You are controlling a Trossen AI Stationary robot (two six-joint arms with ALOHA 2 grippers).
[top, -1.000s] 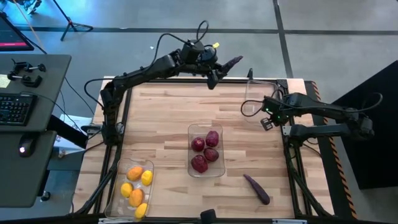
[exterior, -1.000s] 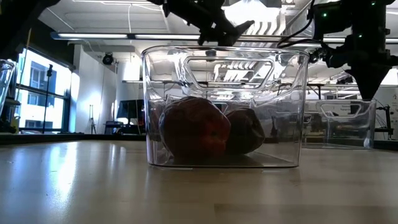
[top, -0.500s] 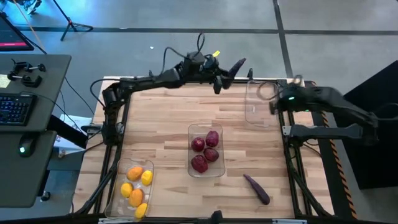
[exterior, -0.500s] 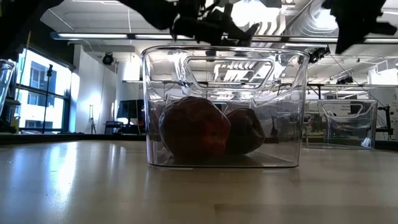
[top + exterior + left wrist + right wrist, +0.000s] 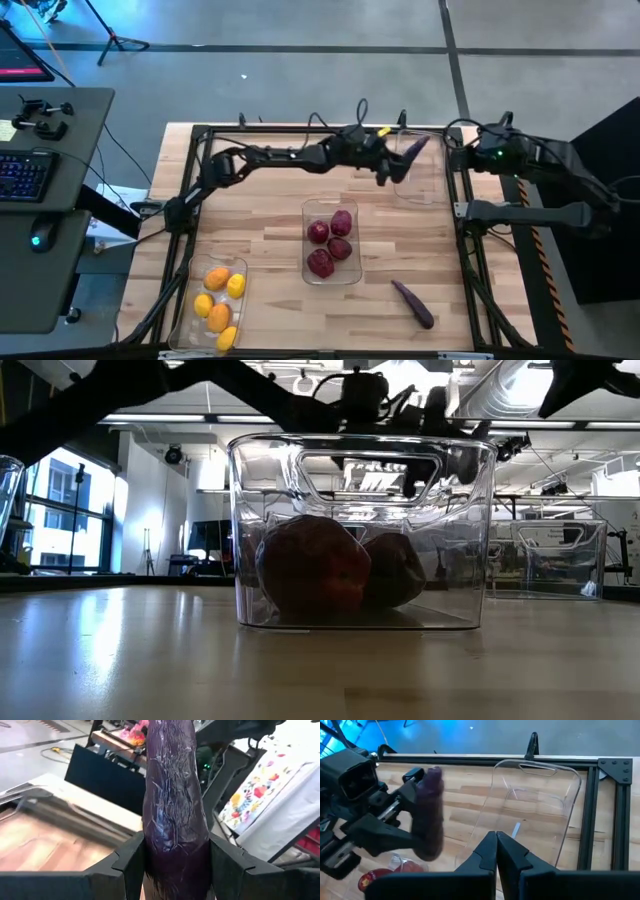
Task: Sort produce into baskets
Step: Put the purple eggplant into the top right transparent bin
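From above, the left tool (image 5: 393,160) reaches across the far side of the tabletop (image 5: 260,210), gripping an eggplant (image 5: 412,150) at the edge of the empty bin (image 5: 420,170). The right tool (image 5: 462,158) waits closed beside that bin's right side. A middle bin (image 5: 330,242) holds red fruits (image 5: 328,244), a near-left bin (image 5: 212,305) holds yellow and orange fruits (image 5: 220,303), and a second eggplant (image 5: 412,302) lies loose on the near right. The low view shows the middle bin (image 5: 360,530) close up with red fruits (image 5: 312,575) inside. In the left wrist view the fingers (image 5: 127,862) clamp the eggplant (image 5: 175,805). The right wrist view shows its closed fingertips (image 5: 496,845) facing the empty bin (image 5: 535,815) and the held eggplant (image 5: 430,815).
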